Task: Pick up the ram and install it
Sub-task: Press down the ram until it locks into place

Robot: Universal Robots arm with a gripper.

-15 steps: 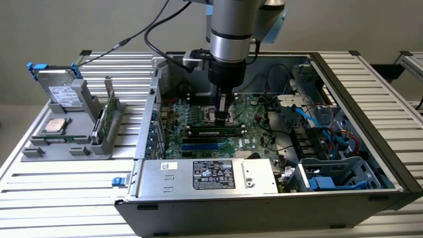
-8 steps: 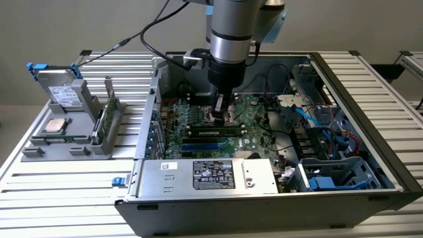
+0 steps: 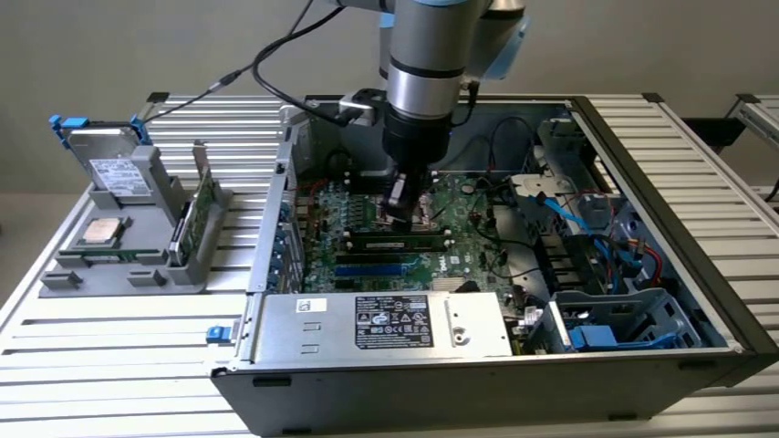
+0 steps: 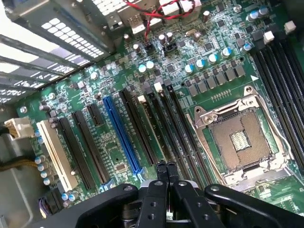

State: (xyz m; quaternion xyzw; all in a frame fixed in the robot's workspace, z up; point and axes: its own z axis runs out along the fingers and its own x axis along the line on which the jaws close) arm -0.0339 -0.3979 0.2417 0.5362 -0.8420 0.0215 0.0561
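The ram (image 3: 392, 243) is a long narrow stick standing on edge in a memory slot of the green motherboard (image 3: 365, 214), inside the open computer case. My gripper (image 3: 399, 215) hangs straight down over the stick's middle, just above or on its top edge. In the wrist view the ram (image 4: 152, 133) runs away from the black fingertips, which are pressed together with nothing between them. The gripper (image 4: 166, 167) is shut and holds nothing.
An empty processor socket (image 4: 237, 140) lies beside the memory slots, with blue (image 4: 121, 135) and white (image 4: 57, 154) expansion slots on the other side. Outside the case, at the exterior view's left, a grey stand (image 3: 122, 265) holds a silver chip (image 3: 100, 233), a green card (image 3: 201, 214) and a drive (image 3: 116, 169). The power supply (image 3: 378, 324) and cables (image 3: 608, 246) crowd the case.
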